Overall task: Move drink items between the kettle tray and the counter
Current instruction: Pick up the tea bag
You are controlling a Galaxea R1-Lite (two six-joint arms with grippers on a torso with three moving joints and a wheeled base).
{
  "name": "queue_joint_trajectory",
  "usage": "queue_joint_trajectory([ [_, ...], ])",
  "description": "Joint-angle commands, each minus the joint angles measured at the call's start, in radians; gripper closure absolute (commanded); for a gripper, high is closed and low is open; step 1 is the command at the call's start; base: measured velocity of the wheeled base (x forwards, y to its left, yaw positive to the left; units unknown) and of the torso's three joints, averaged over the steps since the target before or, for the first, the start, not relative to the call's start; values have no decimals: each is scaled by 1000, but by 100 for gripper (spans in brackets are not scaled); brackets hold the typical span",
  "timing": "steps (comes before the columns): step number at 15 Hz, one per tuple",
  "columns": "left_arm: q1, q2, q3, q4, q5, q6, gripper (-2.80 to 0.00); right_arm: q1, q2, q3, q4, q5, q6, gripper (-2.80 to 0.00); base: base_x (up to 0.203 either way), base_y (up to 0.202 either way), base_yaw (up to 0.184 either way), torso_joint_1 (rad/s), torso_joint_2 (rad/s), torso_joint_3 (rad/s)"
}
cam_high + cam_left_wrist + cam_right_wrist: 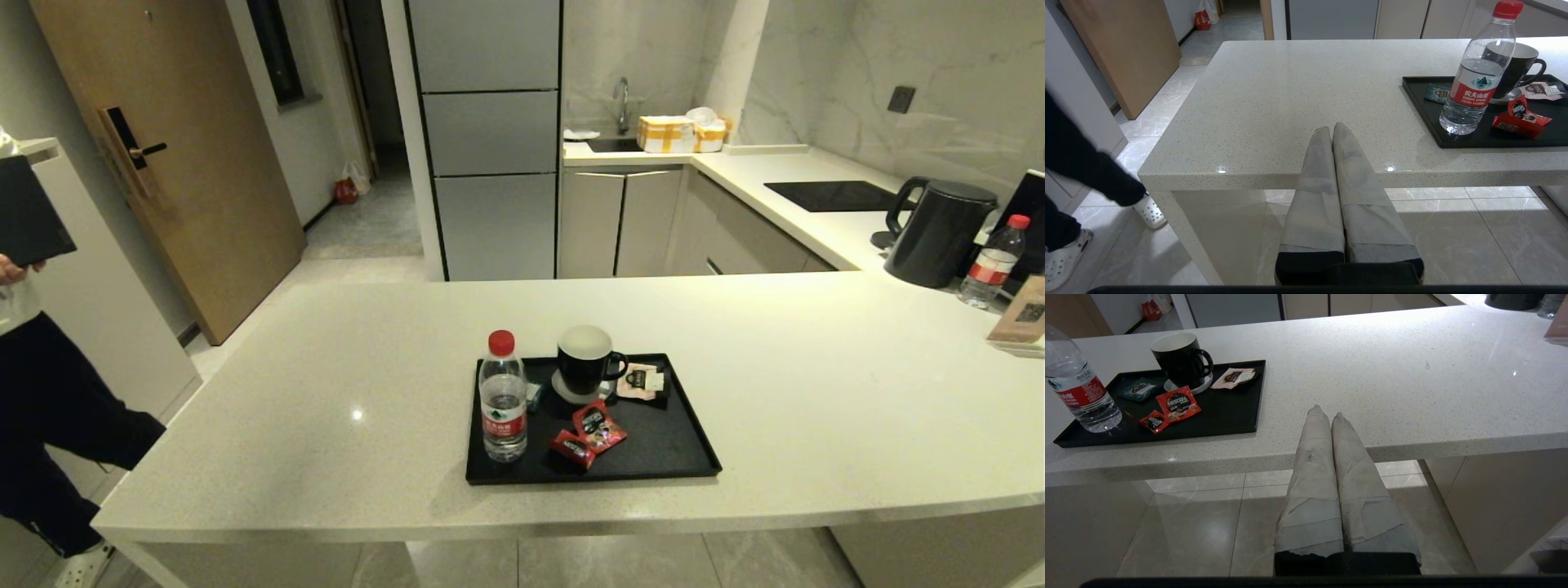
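One tray [694,441] is set on the counter [326,392]. On the tray are found: one bottle [503,398], upright at the near left corner; two red sachets [589,434], touching one another near the front middle; one mug [585,362] on a pale coaster at the back; one pink packet [642,380] just beside the mug; and one teal packet [1436,93] between bottle and mug. All these drink items are therefore on the tray and none of them on the bare counter.

The left gripper [1332,127] is held before the counter's front edge, its jaws pressed together with nothing between them. The bottle and tray are located ahead of these jaws and well off to the side, apart from them.

The right gripper [1323,412] is likewise held before the counter edge, jaws pressed together and empty. The tray is located ahead of these jaws and to the other side, with the sachets and mug well apart from the fingertips.

Farther back, by one kettle [939,233], a second bottle [992,261] is seen. One person [49,392] is partly visible beside the counter's left end.
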Motion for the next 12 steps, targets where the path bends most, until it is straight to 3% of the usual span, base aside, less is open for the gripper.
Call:
queue_joint_trajectory([
  [1, 0, -2, 12, 0, 0, 0, 0, 0, 1, -1, 1, -1, 2, 0, 0, 0, 0, 0, 0, 0],
  [4, 0, -2, 12, 0, 0, 0, 0, 1, 28, -64, 27, -4, 6, 0, 0, 0, 0, 0, 0, 0],
  [6, 0, -2, 12, 0, 0, 0, 0, 1, 109, -238, 75, -2, 64, 0, 0, 0, 0, 0, 0, 0],
  [8, 0, -2, 12, 0, 0, 0, 0, 2, 248, -441, 213, 9, 148, 0, 0, 0, 0, 0, 0, 0],
  [10, 0, -2, 12, 0, 0, 0, 0, 3, 388, -530, 434, 96, 270, 0, 0, 0, 0, 0, 0, 0],
  [12, 0, -2, 12, 0, 0, 0, 0, 6, 509, -579, 570, 266, 361, 0, 0, 0, 0, 0, 0, 0],
])
